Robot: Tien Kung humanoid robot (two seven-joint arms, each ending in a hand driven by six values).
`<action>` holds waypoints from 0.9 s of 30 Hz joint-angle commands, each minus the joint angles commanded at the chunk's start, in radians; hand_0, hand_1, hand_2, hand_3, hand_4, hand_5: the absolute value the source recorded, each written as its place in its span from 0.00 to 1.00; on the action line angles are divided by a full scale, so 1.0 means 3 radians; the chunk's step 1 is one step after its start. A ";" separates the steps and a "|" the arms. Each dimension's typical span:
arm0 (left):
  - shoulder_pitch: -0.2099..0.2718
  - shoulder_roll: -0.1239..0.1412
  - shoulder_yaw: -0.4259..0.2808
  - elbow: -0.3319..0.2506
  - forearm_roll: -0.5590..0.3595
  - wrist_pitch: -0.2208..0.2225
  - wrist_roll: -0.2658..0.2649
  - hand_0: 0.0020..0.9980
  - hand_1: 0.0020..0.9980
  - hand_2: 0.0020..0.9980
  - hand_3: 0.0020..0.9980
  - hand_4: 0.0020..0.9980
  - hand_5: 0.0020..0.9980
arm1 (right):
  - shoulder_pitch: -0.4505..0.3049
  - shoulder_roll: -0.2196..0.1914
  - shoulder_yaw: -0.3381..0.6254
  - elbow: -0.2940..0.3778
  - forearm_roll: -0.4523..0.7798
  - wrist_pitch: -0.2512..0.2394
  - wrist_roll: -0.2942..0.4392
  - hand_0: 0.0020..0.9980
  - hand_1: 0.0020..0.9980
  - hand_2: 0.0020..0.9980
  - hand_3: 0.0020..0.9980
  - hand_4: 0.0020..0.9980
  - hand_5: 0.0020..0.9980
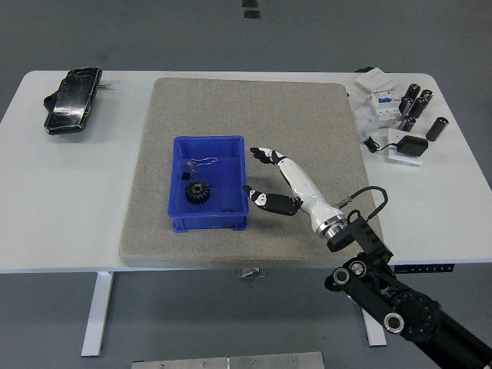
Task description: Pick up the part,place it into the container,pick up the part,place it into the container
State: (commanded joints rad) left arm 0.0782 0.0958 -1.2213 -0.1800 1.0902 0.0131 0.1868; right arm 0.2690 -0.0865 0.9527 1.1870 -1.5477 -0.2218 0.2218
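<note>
The right hand (283,183) hangs with fingers (262,154) released, empty, just beside the blue bin (209,221). The black gear (198,191) lies inside the bin, beyond the fingertips.

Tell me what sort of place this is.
Probably a robotics lab or test bench: a white table on a plain grey floor, a grey mat as work surface, a blue bin holding a black gear, and electrical parts heaped at the far corner.

White table (69,215) carried a grey felt mat (307,131) at centre. Black bundled object (71,100) lay at far left. Far right: dark cylinders (419,104), white boxes (378,96), black puck (409,146) on white card.
</note>
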 joint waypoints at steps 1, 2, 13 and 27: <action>0.0000 -0.0002 -0.0001 0.0000 0.0002 -0.0001 -0.0001 0.64 0.61 0.57 0.58 0.60 0.18 | -0.0036 0.0002 0.0086 -0.0004 0.0140 0.0085 0.0098 0.84 0.75 0.76 0.75 0.78 0.48; 0.0000 -0.0003 -0.0003 0.0000 0.0004 -0.0002 -0.0002 0.64 0.61 0.57 0.58 0.60 0.18 | -0.0066 0.0001 0.0158 0.0001 0.0260 0.0154 0.0178 0.84 0.75 0.76 0.75 0.78 0.48; 0.0011 0.0005 -0.0009 0.0000 0.0003 -0.0004 -0.0009 0.64 0.61 0.57 0.58 0.61 0.17 | -0.0210 -0.0053 0.0564 0.0030 0.1634 0.0431 0.0677 0.84 0.75 0.76 0.74 0.87 0.69; 0.0017 0.0066 -0.0030 0.0000 0.0043 -0.0012 -0.0003 0.64 0.61 0.57 0.58 0.62 0.14 | -0.0368 -0.0117 0.0636 0.0105 0.2288 0.0395 0.0745 0.83 0.75 0.76 0.74 0.90 0.73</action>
State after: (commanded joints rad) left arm 0.0833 0.1156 -1.2303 -0.1800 1.1030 0.0094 0.1858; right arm 0.1585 -0.1217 1.1435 1.2185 -0.8612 -0.1034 0.4452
